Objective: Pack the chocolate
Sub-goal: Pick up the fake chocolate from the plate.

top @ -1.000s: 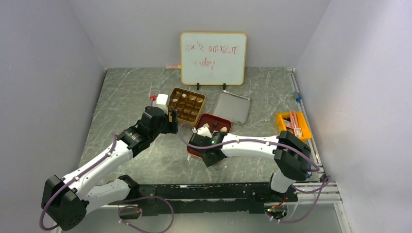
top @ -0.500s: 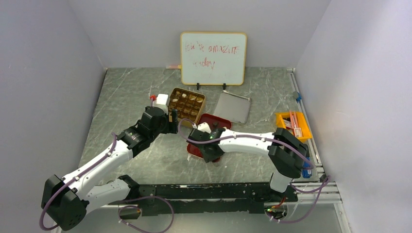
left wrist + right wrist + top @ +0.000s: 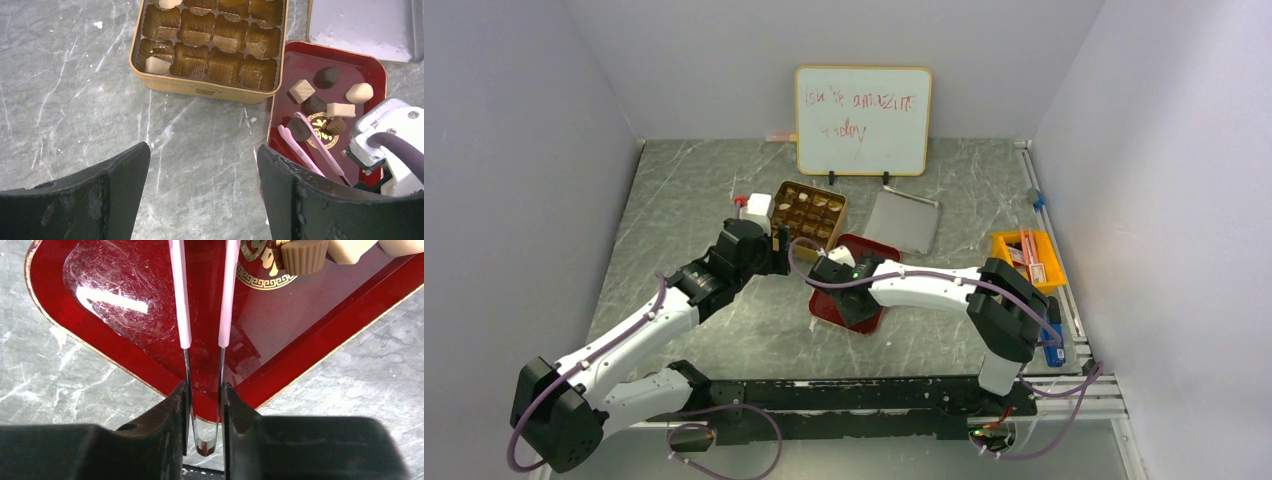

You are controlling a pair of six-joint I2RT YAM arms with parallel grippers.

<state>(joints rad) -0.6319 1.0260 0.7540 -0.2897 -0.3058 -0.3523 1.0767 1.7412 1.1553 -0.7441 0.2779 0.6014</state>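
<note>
The gold tin (image 3: 808,214) stands open, with cream chocolates (image 3: 157,65) in some cells (image 3: 210,45). Several loose chocolates lie on the red tray (image 3: 882,250): a cream cube (image 3: 301,91), a dark round one (image 3: 326,77) and a cream oval (image 3: 359,93). My right gripper (image 3: 852,290) is shut on the pink tweezers (image 3: 181,300), gripped at their metal bend (image 3: 205,410). The tweezer tips (image 3: 300,120) reach a dark piece (image 3: 300,128). My left gripper (image 3: 202,152) is open and empty over the table, just left of the tray (image 3: 774,250).
A silver tin lid (image 3: 903,221) lies right of the tin. A whiteboard (image 3: 863,120) stands at the back. An orange bin (image 3: 1027,256) sits at the right edge. A white object with a red cap (image 3: 755,206) left of the tin is part of my left arm.
My right arm has moved a little forward over the red tray, carrying the tweezers. My left arm has barely moved.
</note>
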